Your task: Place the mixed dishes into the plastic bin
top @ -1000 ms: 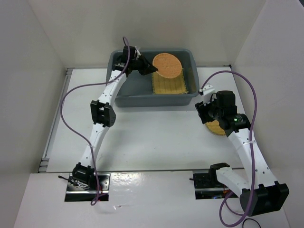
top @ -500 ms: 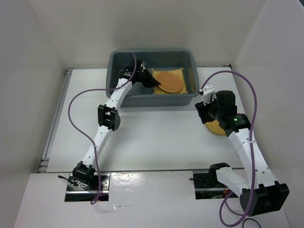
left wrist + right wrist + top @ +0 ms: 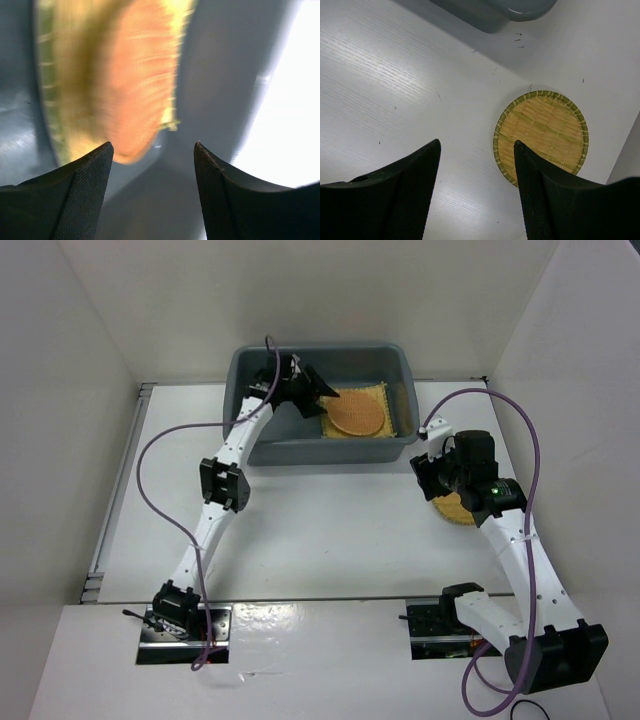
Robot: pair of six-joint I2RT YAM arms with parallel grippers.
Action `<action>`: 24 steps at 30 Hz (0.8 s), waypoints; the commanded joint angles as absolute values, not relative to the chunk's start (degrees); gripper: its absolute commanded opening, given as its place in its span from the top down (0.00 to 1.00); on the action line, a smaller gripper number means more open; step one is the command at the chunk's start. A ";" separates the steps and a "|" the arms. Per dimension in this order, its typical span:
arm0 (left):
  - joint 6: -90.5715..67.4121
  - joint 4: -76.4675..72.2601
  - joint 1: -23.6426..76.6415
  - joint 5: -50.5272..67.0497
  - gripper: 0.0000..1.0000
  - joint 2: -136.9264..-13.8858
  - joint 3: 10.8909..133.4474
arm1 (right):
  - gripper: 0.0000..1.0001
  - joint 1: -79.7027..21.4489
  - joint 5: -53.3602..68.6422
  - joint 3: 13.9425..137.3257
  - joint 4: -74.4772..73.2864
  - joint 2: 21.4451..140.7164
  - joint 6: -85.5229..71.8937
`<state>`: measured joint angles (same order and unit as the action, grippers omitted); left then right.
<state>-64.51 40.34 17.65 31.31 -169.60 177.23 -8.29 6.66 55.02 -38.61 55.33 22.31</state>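
The plastic bin (image 3: 330,452) stands at the back of the table. Inside it the orange-brown round disc (image 3: 358,412) lies on the square yellow mat (image 3: 383,390). My left gripper (image 3: 322,390) hangs in the bin just left of the disc, open and holding nothing. In the left wrist view the disc (image 3: 142,90) is a blur past the open gripper (image 3: 153,150). The paler round disc (image 3: 541,137) lies flat on the table right of the bin. My right gripper (image 3: 476,145) hovers open above it, with its right finger over the disc's near left edge.
White walls close in the table on the left, back and right. The bin's near right corner (image 3: 510,10) shows at the top of the right wrist view. Purple cables loop off both arms. White table (image 3: 320,530) spreads in front of the bin.
The left gripper lowered the orange disc into the bin onto the yellow mat, then opened and let it go. The right arm has not moved.
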 commanded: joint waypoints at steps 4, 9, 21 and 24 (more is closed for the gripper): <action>-53.92 38.57 19.85 21.81 0.27 -142.09 179.82 | 0.34 -7.82 6.42 55.63 -37.79 55.46 21.71; -47.99 46.03 29.60 12.41 0.20 -132.11 179.82 | 0.49 -7.29 5.89 55.63 -37.79 55.46 21.71; -48.25 74.44 51.40 -2.81 0.24 -143.34 179.82 | 1.00 -2.73 0.00 52.29 -32.26 60.01 19.16; -50.18 74.44 55.19 -5.88 0.25 -144.58 179.82 | 1.00 -2.72 -0.96 50.46 -30.86 62.66 19.69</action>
